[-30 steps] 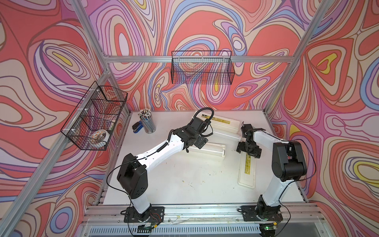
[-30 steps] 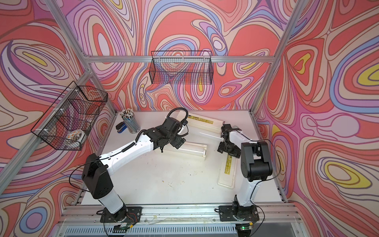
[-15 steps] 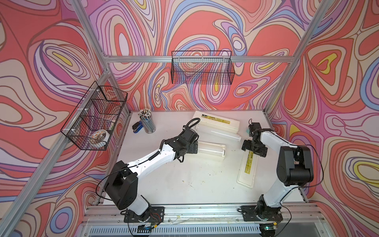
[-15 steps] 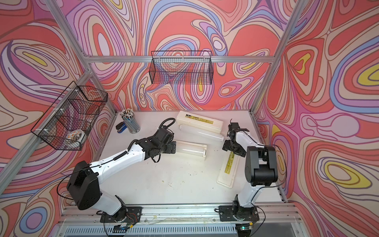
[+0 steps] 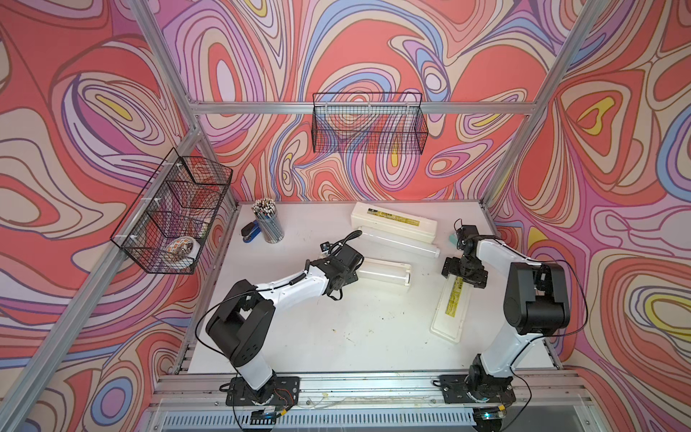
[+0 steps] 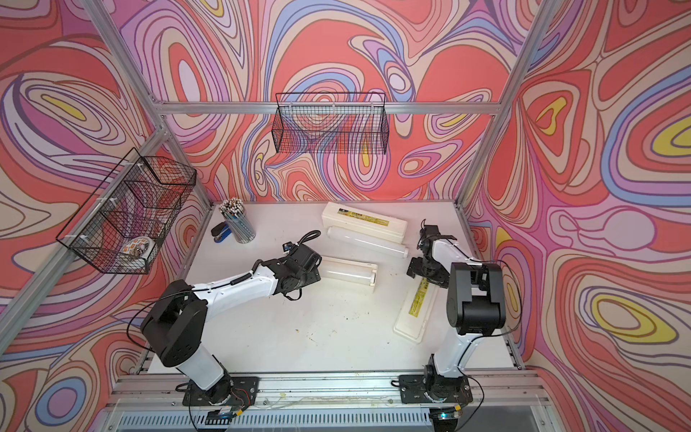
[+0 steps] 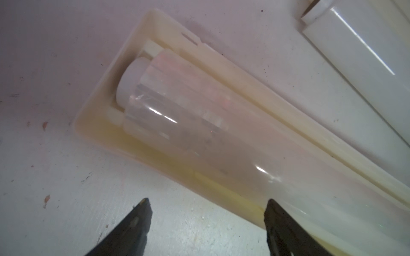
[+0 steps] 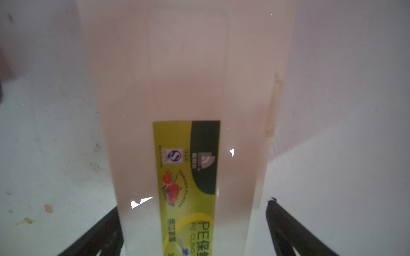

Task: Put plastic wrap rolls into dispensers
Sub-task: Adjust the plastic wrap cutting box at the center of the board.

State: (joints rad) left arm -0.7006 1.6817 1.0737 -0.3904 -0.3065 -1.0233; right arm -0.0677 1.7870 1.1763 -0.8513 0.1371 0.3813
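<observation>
White tabletop (image 5: 336,329) is standing between swirly pink-red walls (image 5: 374,45). Glossy white plastic wrap roll (image 7: 199,133) is lying inside open cream dispenser box (image 7: 93,126); left end effector (image 7: 207,200) and right end effector (image 8: 193,205) are gaping.

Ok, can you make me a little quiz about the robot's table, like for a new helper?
1. True or false: a plastic wrap roll lies in the open dispenser by the left hand.
2. What stands beside the blue stapler? A) a cup of pencils B) a bottle C) a teapot
3. Fill in: the right hand has a finger on each side of a box with a ____ label.
Key: 1 true; 2 A; 3 yellow.
</observation>
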